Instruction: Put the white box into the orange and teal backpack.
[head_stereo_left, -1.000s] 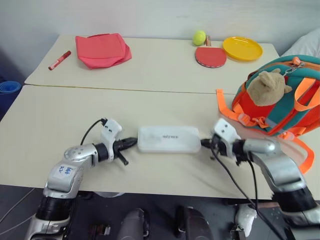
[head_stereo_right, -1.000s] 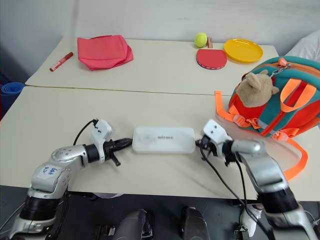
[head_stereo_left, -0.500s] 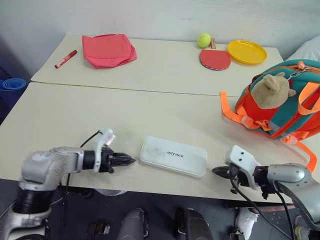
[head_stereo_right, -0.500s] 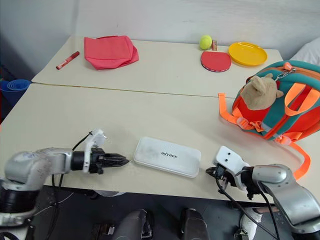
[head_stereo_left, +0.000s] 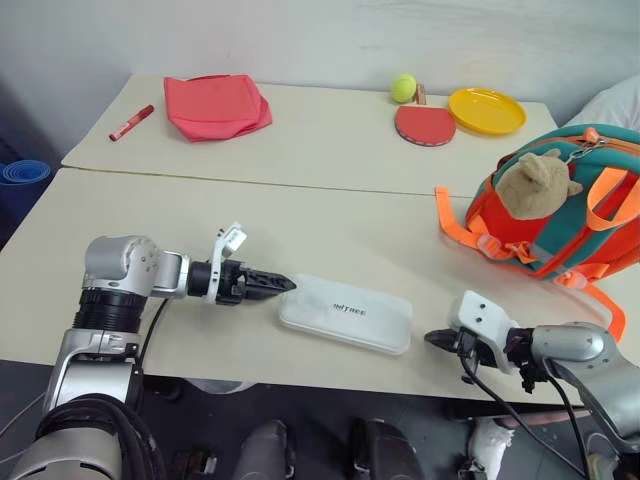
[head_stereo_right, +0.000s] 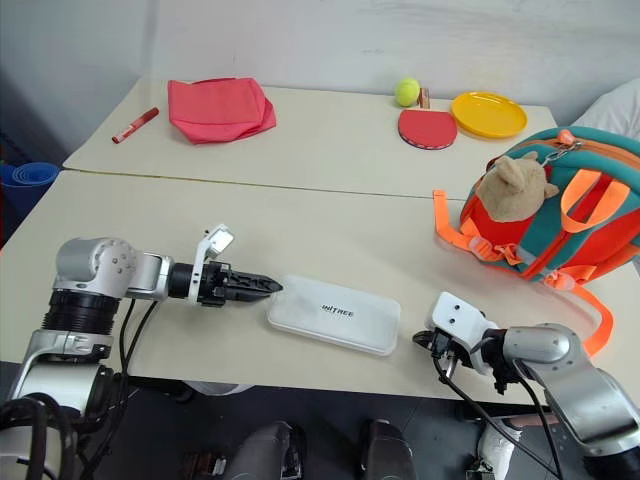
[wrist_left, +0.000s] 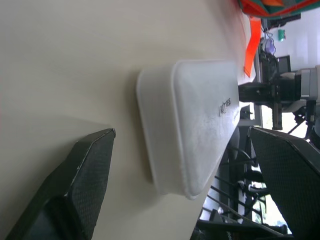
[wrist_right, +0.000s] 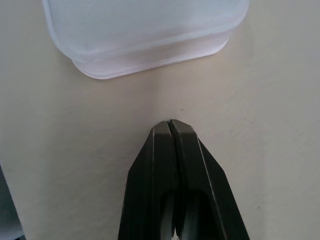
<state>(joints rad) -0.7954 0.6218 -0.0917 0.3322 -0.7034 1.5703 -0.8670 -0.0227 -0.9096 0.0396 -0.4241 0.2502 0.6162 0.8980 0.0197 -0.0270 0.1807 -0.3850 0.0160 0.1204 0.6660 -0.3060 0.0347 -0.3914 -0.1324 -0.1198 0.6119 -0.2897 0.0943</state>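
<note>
We see the white box (head_stereo_left: 345, 313) lying flat on the near counter (head_stereo_left: 120, 220), between our two hands and touching neither. Our left hand (head_stereo_left: 282, 284) points at the box's short end from nine o'clock, tips just beside it. In the eye views its fingers look bunched; the left wrist view shows them spread wide, one dark finger (wrist_left: 75, 185) on either side of the frame, with the box's rounded end (wrist_left: 187, 125) between and beyond them. Our right hand (head_stereo_left: 432, 339) sits off the box's other end at about four o'clock; the right wrist view shows its fingers (wrist_right: 172, 165) pressed together on nothing, a bare strip of counter separating them from the box's corner. The orange and teal backpack (head_stereo_left: 560, 215) stands at two o'clock, its right side cut off by the frame edge, a tan plush animal (head_stereo_left: 536, 180) on its front. The box's dark lettering is too small to read with confidence. On the far counter lie a red-pink cloth bag (head_stereo_left: 215, 103), a red marker (head_stereo_left: 131, 121), a tennis ball (head_stereo_left: 403, 87), a red paddle (head_stereo_left: 424, 124) and a yellow plate (head_stereo_left: 486, 108).
</note>
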